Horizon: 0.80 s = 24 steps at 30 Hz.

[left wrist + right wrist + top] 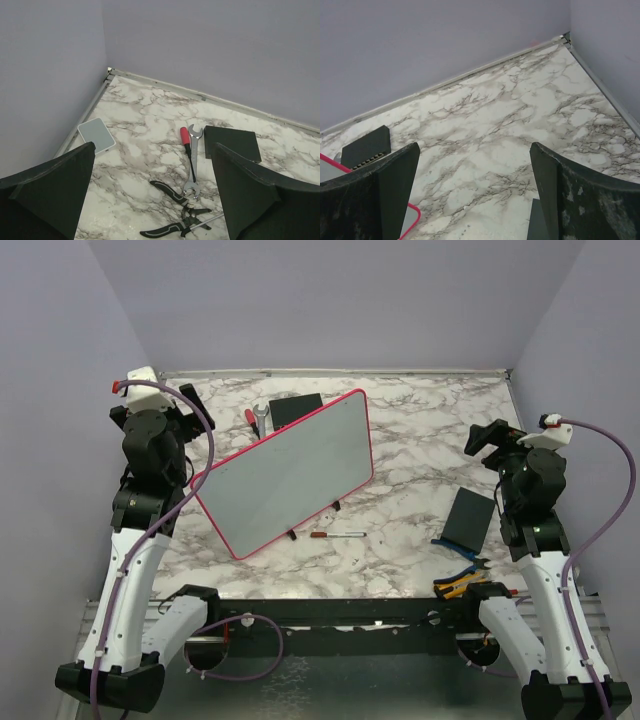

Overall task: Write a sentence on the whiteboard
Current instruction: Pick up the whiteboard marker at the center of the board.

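Top view showing whiteboard (290, 475) sitting diagonally mid-table on small black feet, marker (338, 535) lying just beside its near edge. Left wrist view alone picking up small pale slab (96, 135) near wall; also showing screwdriver (187, 142), wrench (194, 165) and pliers (172, 200). Right wrist view catching only board's pink corner. Left gripper (154, 155) gaping wide, holding nothing. Right gripper (475, 155) likewise spreading wide, touching nothing.

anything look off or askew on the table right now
The whiteboard sits skewed, diagonal across the table, and no writing shows on it. A thin marker lies loose beside its near edge. Nothing looks spilled or broken.
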Tool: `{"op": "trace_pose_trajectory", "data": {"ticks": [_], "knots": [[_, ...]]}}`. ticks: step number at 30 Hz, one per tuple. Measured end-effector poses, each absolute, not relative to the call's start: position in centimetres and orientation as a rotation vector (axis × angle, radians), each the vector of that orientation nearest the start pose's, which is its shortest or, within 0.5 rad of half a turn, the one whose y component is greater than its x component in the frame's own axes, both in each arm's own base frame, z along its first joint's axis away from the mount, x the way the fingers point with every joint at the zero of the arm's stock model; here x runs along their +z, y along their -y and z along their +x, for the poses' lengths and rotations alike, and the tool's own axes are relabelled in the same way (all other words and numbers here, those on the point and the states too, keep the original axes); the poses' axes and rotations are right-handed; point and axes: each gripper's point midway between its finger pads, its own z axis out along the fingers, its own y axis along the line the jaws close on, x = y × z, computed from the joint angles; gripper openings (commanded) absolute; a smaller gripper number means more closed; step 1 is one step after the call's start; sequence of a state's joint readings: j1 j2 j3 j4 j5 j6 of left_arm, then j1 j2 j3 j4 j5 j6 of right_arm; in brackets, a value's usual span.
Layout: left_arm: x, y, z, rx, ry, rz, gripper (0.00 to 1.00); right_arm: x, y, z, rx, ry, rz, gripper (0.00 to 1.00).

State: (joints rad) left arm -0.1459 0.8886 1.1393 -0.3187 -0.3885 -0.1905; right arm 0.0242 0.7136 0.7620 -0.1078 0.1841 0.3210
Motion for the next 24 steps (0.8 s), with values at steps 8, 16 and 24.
{"op": "trace_pose_trajectory", "data": {"ticks": [8,16,24], "knots": [[39.7,-1.4,31.4,0.042,-1.568,-0.350,0.99,30.3,1.2,30.9,0.115,-1.587,0.380,0.96],[43.3,1.7,32.8,-0.093,-1.540,-0.231,0.99,30.4,1.0,30.9,0.123,-1.587,0.373,0.96],[44.3,13.7,33.5,-0.313,-1.596,0.142,0.99,30.7,0.9,30.6,0.132,-1.577,0.365,0.96]]}}
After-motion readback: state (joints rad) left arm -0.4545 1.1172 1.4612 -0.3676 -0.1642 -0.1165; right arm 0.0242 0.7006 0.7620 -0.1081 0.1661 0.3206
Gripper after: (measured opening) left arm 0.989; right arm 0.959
